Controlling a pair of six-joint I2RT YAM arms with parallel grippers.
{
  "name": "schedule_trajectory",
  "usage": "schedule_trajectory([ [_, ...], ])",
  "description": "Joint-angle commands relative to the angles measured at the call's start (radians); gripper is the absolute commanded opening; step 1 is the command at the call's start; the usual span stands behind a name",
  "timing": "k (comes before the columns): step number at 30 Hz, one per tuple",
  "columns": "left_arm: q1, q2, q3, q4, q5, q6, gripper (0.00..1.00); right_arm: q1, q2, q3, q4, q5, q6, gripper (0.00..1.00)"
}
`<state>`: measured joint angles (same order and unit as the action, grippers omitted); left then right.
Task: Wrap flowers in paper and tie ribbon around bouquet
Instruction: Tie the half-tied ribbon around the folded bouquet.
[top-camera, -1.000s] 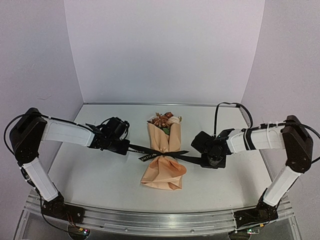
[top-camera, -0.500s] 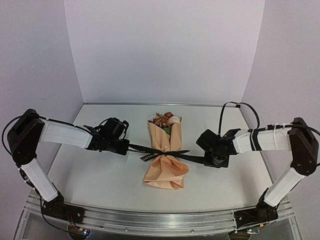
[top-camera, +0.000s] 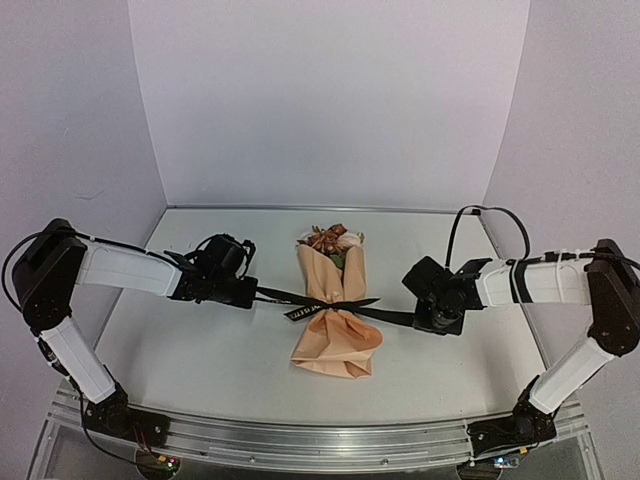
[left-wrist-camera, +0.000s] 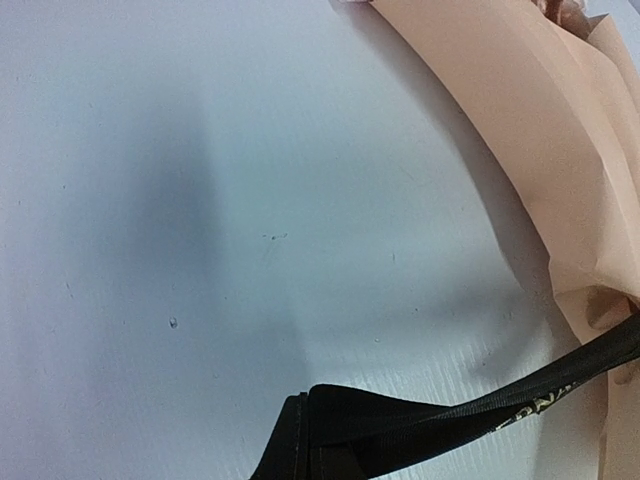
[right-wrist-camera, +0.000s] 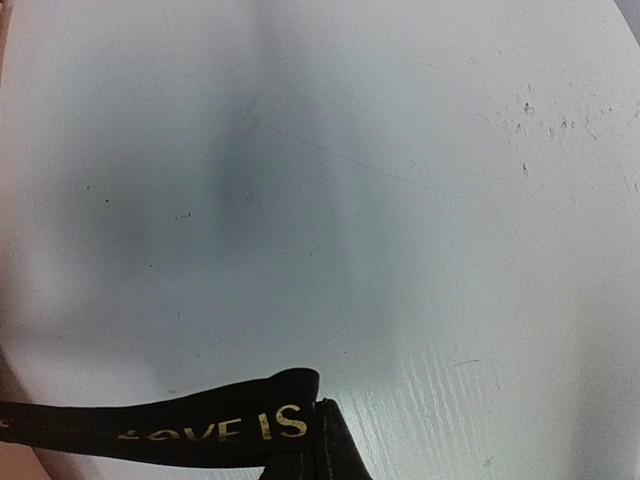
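Left arm (top-camera: 130, 268) and right arm (top-camera: 540, 283) reach inward, forearms near level (both jaws clamped).

The bouquet (top-camera: 335, 275) lies mid-desk (top-camera: 200, 350), blooms at the far end, flared paper (top-camera: 335, 345) end near. Pink and brown flowers (top-camera: 328, 238) show at the tan-peach cone's rim. The black, gold-lettered ribbon (top-camera: 290, 298) cinches its waist, and the tails run taut to my left jaws and right jaws.
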<state>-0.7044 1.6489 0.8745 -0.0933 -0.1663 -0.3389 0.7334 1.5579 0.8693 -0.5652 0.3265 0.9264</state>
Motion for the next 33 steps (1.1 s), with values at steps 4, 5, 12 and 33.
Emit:
schedule_trajectory([
  [4, 0.094, -0.044, -0.028, -0.098, -0.19, 0.005, 0.0, -0.059, -0.03, -0.055, -0.226, 0.153, 0.017, 0.0],
  [5, 0.098, -0.046, -0.028, -0.097, -0.187, 0.004, 0.0, -0.062, -0.032, -0.057, -0.226, 0.153, 0.017, 0.0],
  [12, 0.111, -0.051, -0.034, -0.094, -0.177, 0.001, 0.0, -0.073, -0.051, -0.067, -0.218, 0.151, 0.006, 0.0],
  [33, 0.076, -0.159, -0.033, -0.083, 0.045, -0.068, 0.06, 0.019, -0.094, 0.0, -0.111, 0.001, -0.036, 0.01],
])
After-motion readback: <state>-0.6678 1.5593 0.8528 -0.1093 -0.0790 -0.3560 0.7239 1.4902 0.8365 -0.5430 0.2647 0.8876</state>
